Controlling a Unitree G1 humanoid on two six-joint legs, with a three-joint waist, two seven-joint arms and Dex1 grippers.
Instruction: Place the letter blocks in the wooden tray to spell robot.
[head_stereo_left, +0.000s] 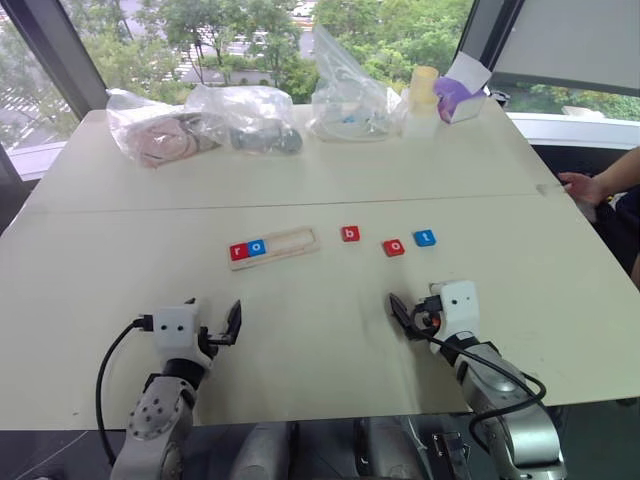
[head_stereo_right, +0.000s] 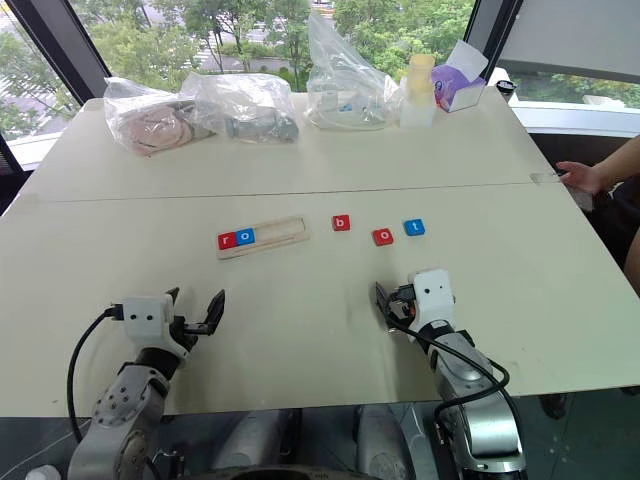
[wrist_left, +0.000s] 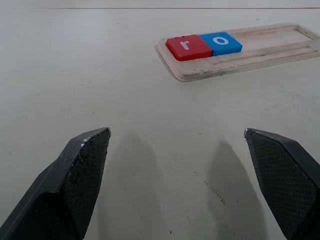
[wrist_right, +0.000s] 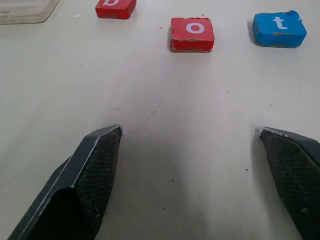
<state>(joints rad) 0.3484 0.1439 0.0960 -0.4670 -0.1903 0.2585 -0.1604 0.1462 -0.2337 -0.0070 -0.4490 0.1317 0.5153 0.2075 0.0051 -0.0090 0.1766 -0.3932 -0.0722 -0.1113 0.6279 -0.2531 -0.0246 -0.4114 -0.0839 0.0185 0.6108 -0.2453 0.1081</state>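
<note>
Across the pale counter lie five letter blocks. Two sit at the left end of the one wooden tray: a red r block touching a blue o block. Three rest loose to its right: a red b block, a red o block and a blue t block. Both end effectors, left and right, hover released, fingers spread, grasping nothing. Three plastic bags line the far edge.

An office or lab room high up: a plain pale counter stands against big windows overlooking treetops, with plastic bags of parts and a tissue box at the back
</note>
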